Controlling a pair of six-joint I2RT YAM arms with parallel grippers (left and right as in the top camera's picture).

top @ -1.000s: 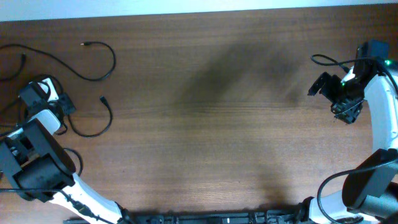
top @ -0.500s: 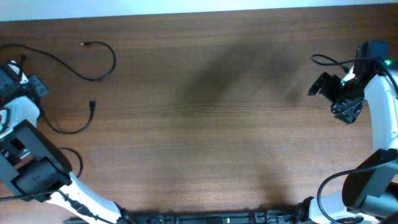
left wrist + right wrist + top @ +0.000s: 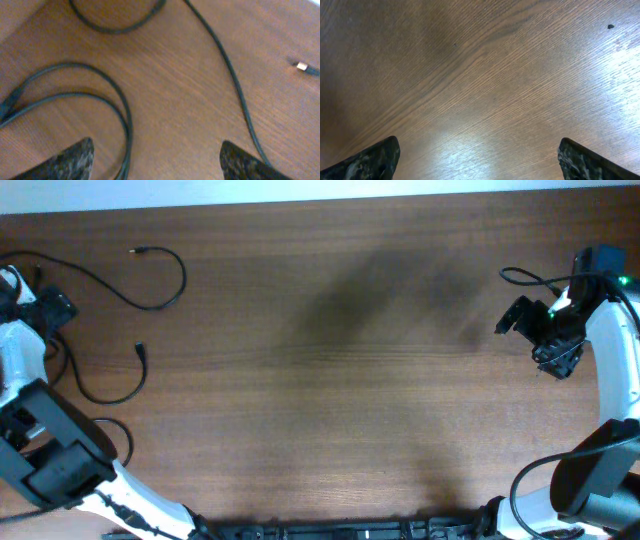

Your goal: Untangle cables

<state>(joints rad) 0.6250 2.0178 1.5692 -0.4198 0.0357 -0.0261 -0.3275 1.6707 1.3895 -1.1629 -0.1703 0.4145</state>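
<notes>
Two thin black cables lie as loose curves at the table's far left. One cable (image 3: 165, 298) arcs from the left edge to a small plug near the top. The other cable (image 3: 118, 397) loops below it and ends in a plug pointing up. My left gripper (image 3: 40, 308) hovers over their left ends, open. In the left wrist view a looped strand (image 3: 122, 117) passes between my left gripper's (image 3: 160, 162) fingertips without being pinched. Another strand (image 3: 235, 85) runs past the right finger, and a metal plug tip (image 3: 301, 65) shows at the far right. My right gripper (image 3: 545, 345) is open over bare wood at the far right (image 3: 480, 165).
The left arm's white and black links (image 3: 50, 450) stand along the table's left edge, close to the cables. The right arm (image 3: 610, 370) runs down the right edge with its own thick black wire (image 3: 525, 277). Wide brown tabletop (image 3: 330, 380) lies between the arms.
My left gripper moved up and left, pulling the lower cable's loop and plug leftward, then opened and let the cable go. The right arm has not moved.
</notes>
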